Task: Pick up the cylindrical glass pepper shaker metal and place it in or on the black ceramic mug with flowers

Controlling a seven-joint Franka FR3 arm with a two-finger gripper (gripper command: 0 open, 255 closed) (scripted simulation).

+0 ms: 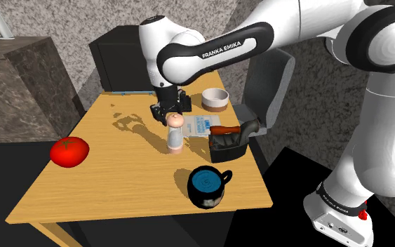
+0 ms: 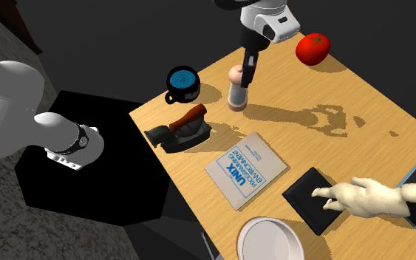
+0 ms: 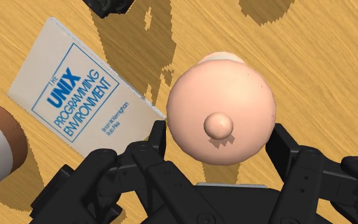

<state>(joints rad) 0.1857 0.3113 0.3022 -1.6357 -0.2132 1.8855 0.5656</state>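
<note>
While hand (image 3: pixel 219 135) hovers above, pepper shaker (image 3: pixel 222 105) upright, between spread fingers (image 3: pixel 157 139)

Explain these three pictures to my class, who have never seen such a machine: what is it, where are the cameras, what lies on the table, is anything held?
It is a white robot arm in a simulator. One camera looks over its shoulder, one looks down from the opposite side, one sits on its hand. On the wooden table: a pinkish pepper shaker, black mug, tomato, clothes iron, UNIX book, bowl. The open jaws straddle the shaker's top; it stands on the table, not lifted.
</note>
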